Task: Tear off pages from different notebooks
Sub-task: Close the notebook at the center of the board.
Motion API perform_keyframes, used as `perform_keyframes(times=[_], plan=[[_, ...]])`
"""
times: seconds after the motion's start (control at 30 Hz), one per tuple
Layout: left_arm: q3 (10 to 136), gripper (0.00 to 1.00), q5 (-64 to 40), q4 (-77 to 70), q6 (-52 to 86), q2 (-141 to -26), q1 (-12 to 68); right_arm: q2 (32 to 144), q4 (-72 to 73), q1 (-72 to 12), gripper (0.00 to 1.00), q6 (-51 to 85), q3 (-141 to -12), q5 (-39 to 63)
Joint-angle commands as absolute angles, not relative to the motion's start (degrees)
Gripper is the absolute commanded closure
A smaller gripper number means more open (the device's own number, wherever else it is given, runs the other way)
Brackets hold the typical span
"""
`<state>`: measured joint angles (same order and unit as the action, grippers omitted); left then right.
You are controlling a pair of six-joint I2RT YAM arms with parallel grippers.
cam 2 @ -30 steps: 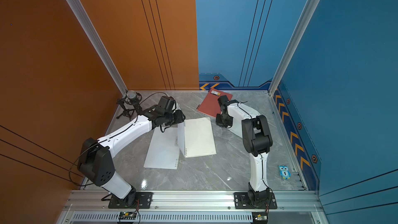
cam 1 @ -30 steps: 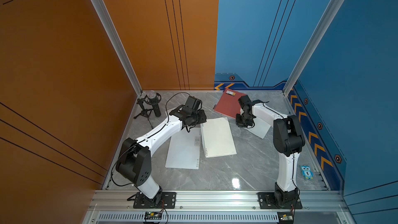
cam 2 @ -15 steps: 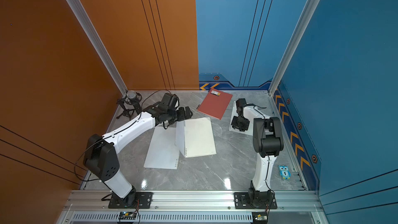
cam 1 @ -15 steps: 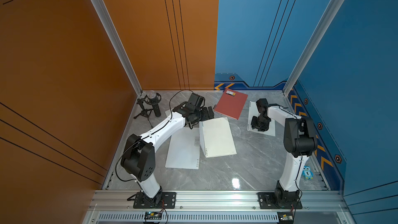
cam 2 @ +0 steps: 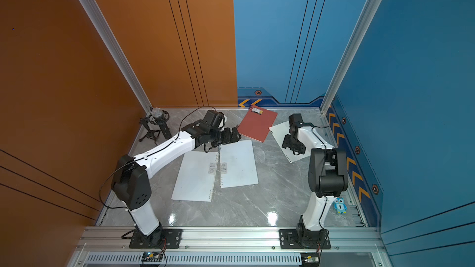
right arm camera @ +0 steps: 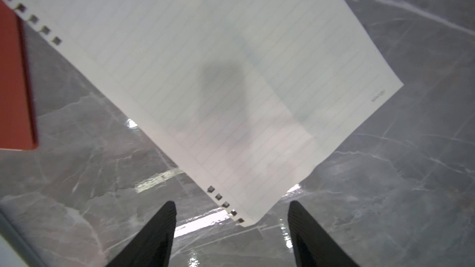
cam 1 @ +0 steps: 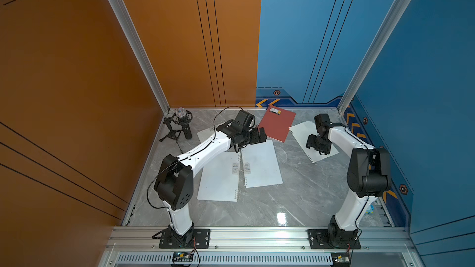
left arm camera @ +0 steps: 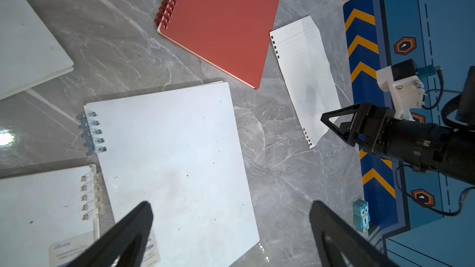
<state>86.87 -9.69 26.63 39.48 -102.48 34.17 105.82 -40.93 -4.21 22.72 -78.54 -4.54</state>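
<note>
The red-orange notebook [cam 1: 277, 123] [cam 2: 257, 125] [left arm camera: 223, 21] lies shut at the back of the table. A loose lined page [cam 1: 299, 132] [cam 2: 277, 132] [left arm camera: 305, 73] [right arm camera: 205, 60] with punched holes along one edge lies flat to its right. My right gripper [cam 1: 309, 142] [cam 2: 285, 143] [right arm camera: 231, 204] hovers open just above this page, holding nothing. Two large frosted notebooks [cam 1: 218, 178] [cam 1: 261, 165] [left arm camera: 174, 155] lie side by side mid-table. My left gripper [cam 1: 262, 134] [cam 2: 235, 134] [left arm camera: 231, 204] hangs wide open and empty over the right one's far edge. A smaller white notebook [left arm camera: 25, 47] sits behind the left arm.
A microphone on a small tripod [cam 1: 181, 124] stands in the back left corner. A blue owl figure [cam 2: 340, 205] [left arm camera: 361, 214] sits by the right wall near the front. Walls close the table on three sides.
My right gripper moved right, away from the red notebook, taking the page with it, then opened and let it go. My left gripper opened wide and swung right.
</note>
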Motion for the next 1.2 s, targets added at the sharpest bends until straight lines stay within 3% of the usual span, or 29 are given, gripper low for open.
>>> perform_keyframes(times=[0.0, 0.2, 0.57, 0.8, 1.0, 1.17], plan=[[87.12, 0.02, -10.73, 27.51, 39.90, -101.86, 33.60, 108.85, -39.84, -7.29, 0.28, 22.31, -80.54, -8.20], [79.60, 0.02, -7.21, 27.50, 39.55, -97.62, 32.78, 119.88, -41.57, -5.36, 0.30, 21.91, -91.49, -9.12], [70.94, 0.02, -3.26, 27.50, 41.00, -95.76, 34.58, 141.78, -57.38, -0.03, 0.34, 18.92, -120.45, -11.58], [69.09, 0.02, -2.09, 27.60, 41.27, -96.33, 37.09, 149.89, -60.66, 4.83, 0.35, 15.47, -135.32, -10.79], [70.34, 0.02, -2.81, 27.62, 42.48, -102.16, 41.01, 144.43, -63.38, 4.39, 0.32, 14.84, -139.23, -9.00], [70.16, 0.02, -2.03, 27.69, 43.86, -104.24, 41.07, 129.37, -58.37, -1.79, 0.24, 16.65, -121.91, -8.51]])
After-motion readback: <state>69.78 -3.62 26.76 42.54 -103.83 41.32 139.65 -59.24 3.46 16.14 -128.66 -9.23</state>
